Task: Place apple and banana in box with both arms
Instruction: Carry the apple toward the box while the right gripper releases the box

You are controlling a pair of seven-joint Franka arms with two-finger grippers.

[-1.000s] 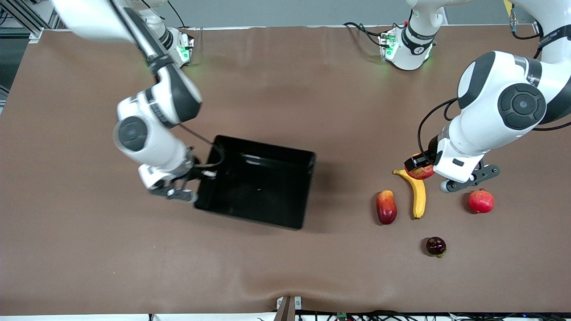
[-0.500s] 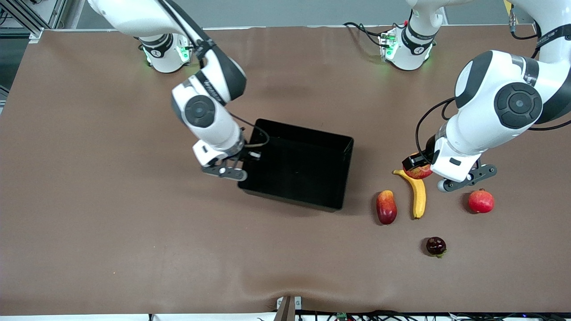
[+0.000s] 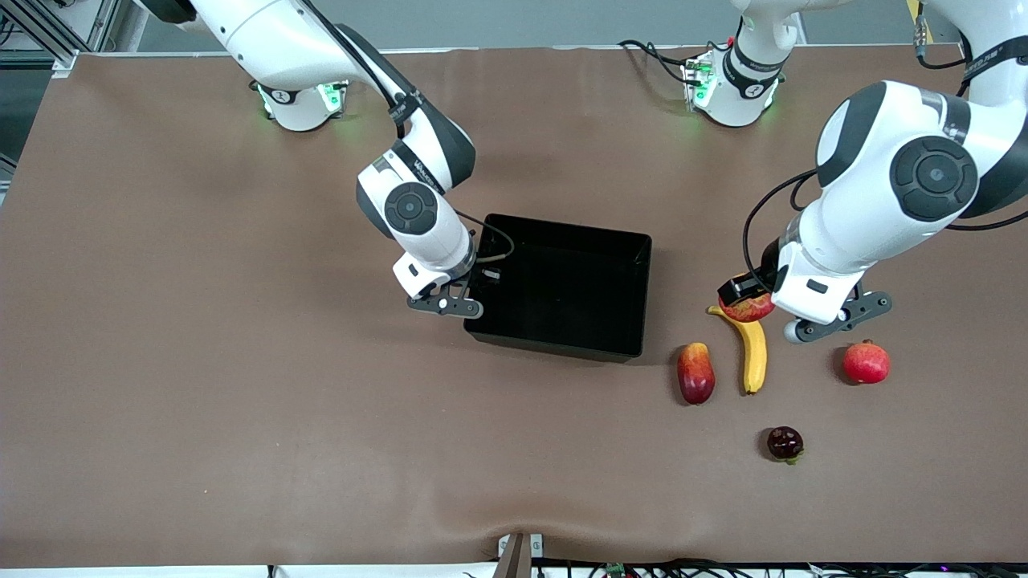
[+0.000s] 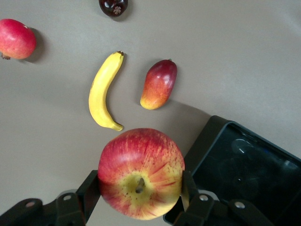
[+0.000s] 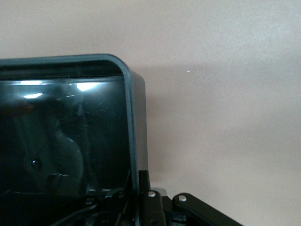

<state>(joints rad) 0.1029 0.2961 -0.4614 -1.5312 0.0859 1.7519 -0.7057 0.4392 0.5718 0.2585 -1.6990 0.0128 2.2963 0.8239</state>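
Black plastic sits pinched at its wall in my right gripper (image 3: 474,293), fingers closed on the box (image 3: 598,241), I judge to bring it close to the fruit. My left gripper (image 4: 140,195) holds the apple (image 4: 141,172) clamped between both fingers, over the stem end of the banana (image 3: 752,347), which lies on the table near the box.

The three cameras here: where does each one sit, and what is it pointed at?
Front view: high across the table, facing both arms; right gripper grips the box.
Left wrist view: looks down past left gripper clamping the apple, above the banana.
Right wrist view: fingers on the box wall.
Shared: all show the box.
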